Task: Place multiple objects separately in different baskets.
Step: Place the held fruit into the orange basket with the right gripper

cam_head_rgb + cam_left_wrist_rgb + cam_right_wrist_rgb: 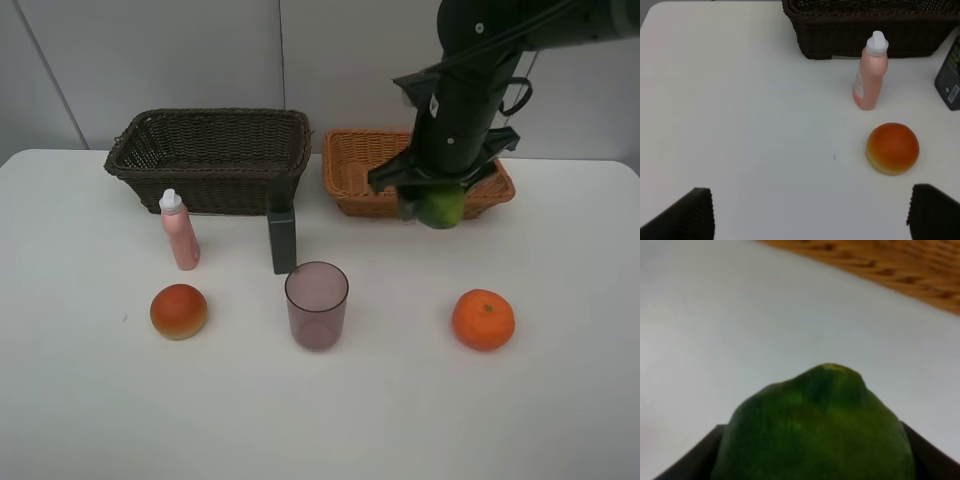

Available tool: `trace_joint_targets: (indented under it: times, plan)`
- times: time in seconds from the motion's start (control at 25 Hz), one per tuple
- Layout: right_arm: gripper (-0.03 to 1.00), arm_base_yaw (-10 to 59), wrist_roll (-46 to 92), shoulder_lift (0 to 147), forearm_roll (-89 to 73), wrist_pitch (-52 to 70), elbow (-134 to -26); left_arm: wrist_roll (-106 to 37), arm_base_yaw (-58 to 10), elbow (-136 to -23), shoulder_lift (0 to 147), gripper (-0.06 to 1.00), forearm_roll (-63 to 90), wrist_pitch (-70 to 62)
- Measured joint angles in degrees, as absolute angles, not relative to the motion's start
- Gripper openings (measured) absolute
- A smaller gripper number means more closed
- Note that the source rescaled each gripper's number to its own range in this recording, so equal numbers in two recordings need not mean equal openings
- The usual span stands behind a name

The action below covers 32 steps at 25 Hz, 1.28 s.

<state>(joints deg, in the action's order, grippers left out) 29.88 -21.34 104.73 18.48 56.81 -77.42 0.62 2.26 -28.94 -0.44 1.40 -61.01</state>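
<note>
Exterior high: orange (483, 319), cup (317, 304) (right wrist: lime (815, 430), basket (890, 265))

White table (80, 420) before a pale wall (150, 60) — panelled, it seems.

Worktop (70, 300) left of the bottle (180, 232) and bun (179, 311) looks wide open to me. Decent gap between cup (317, 305) and orange (483, 319) too. Bottle and box (282, 240) crowd the front of the dark basket (210, 185), and the right arm (465, 100) blocks the front of the tan basket (348, 190).
</note>
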Motion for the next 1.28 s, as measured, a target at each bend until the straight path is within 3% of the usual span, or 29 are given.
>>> trace_joint_targets:
  times: [0.72, 1.28]
  plan:
    - [0.43, 17.9, -13.9, 114.0, 21.8, 52.4, -99.3, 0.6, 2.3, -28.9, -0.4, 1.0, 1.4, -61.0]
    - [0.43, 15.9, -13.7, 129.0, 19.5, 43.1, -100.0, 0.6, 2.3, -28.9, -0.4, 1.0, 1.4, -61.0]
